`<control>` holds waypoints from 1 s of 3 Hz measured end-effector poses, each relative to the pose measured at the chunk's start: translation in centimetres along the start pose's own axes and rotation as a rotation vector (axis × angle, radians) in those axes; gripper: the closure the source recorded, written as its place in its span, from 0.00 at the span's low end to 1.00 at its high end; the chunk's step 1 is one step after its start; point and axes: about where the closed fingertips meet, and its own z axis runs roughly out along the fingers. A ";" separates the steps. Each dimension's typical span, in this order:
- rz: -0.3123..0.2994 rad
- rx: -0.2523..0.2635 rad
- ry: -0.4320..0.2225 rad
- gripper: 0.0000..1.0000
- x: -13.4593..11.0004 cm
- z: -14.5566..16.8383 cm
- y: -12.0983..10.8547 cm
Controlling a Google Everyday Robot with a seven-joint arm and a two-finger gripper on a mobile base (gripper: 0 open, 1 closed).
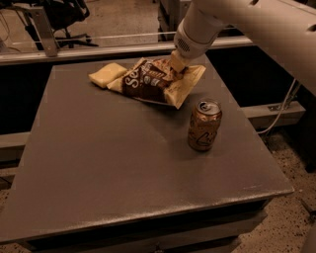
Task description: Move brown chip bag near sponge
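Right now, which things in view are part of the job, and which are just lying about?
Job:
brown chip bag, at the far side of the table
sponge, right at the bag's left end
gripper, clamped on the bag's upper edge

Lying about:
drink can, upright, apart from the bag, nearer the camera
office chair, beyond the table

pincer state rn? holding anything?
Pincer: closed on the top right edge of the brown chip bag, over the far side of the table; that edge looks lifted.
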 end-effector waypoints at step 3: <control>-0.035 -0.041 -0.028 0.58 -0.7 1.7 -1.4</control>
